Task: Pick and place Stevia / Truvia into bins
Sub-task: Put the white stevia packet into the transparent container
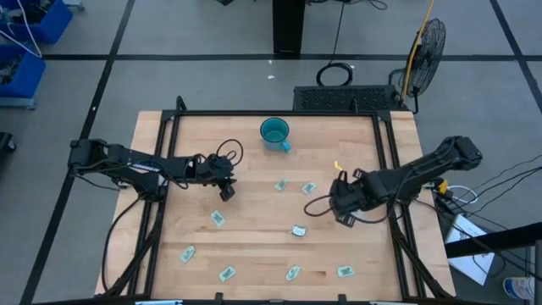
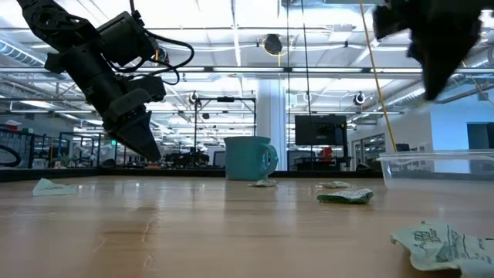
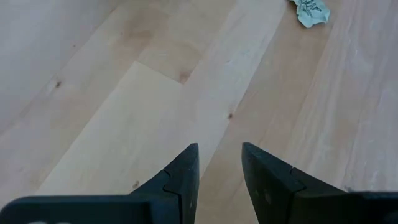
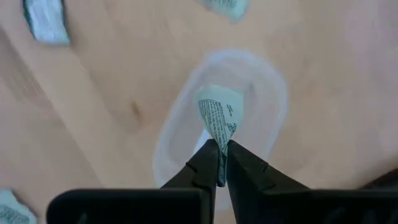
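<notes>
Several pale green and white Stevia sachets lie flat on the wooden table, among them one (image 1: 280, 185), another (image 1: 218, 219) and a third (image 1: 292, 273). My right gripper (image 4: 222, 146) is shut on one sachet (image 4: 219, 115) and hangs over the clear tub (image 4: 273, 93), which stands on the table's right part (image 2: 440, 170). My left gripper (image 1: 227, 191) is open, hovers over bare wood left of centre and holds nothing (image 3: 219, 168). A crumpled sachet (image 3: 311, 11) lies ahead of it. My right gripper pinches the sachet between its two fingers by one end (image 4: 221, 138), coming from above and pointing down. The rest of the sachet, bent into a curve, juts past the fingertips, lifted clear above the tub's opening.
A teal mug (image 1: 274, 133) stands at the table's far middle. Loose sachets lie near the tub (image 4: 46, 22) and along the near edge (image 1: 345, 271). One crumpled sachet (image 2: 345, 196) lies mid-table. Black frame rails run along the table's sides (image 1: 161, 169). Bare wood lies between the arms.
</notes>
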`<action>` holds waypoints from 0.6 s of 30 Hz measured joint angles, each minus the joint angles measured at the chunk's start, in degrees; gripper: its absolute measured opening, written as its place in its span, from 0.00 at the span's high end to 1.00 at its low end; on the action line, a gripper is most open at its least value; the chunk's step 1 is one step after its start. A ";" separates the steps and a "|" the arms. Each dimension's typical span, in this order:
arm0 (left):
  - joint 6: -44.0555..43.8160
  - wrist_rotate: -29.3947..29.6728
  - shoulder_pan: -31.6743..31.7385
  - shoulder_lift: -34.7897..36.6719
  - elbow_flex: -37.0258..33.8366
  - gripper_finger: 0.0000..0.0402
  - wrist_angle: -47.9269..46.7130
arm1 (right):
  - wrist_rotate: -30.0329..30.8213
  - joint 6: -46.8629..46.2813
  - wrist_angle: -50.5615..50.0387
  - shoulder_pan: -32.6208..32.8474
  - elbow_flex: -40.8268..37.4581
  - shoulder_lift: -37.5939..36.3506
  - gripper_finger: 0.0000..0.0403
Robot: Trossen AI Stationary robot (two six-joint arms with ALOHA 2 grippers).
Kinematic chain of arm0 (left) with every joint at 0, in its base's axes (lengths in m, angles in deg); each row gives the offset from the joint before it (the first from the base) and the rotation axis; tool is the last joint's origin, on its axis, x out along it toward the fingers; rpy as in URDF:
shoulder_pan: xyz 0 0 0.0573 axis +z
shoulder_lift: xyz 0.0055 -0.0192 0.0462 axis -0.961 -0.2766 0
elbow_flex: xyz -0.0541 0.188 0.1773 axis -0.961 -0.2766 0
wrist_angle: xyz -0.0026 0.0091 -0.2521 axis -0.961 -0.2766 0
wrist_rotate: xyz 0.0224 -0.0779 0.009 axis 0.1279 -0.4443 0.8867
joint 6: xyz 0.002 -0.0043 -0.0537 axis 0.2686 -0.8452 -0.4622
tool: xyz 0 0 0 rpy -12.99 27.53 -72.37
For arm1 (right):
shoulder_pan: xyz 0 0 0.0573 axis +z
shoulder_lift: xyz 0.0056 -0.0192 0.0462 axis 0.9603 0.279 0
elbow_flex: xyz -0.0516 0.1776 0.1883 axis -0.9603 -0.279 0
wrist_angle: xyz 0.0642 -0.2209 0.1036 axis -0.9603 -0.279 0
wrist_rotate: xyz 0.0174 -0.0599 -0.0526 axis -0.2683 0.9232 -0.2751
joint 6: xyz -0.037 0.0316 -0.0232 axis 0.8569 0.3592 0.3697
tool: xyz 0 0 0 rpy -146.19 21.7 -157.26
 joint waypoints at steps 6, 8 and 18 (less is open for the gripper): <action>1.09 0.01 -0.01 0.00 0.00 0.68 0.04 | -1.08 -0.28 3.17 0.21 -10.39 -0.31 0.93; 1.31 0.03 -0.02 0.00 0.00 0.68 0.14 | -1.09 0.77 3.26 -0.15 -13.04 -0.31 0.92; 1.59 0.51 0.20 0.00 0.00 0.68 4.99 | -0.75 4.73 4.89 -2.01 -14.99 -0.33 0.73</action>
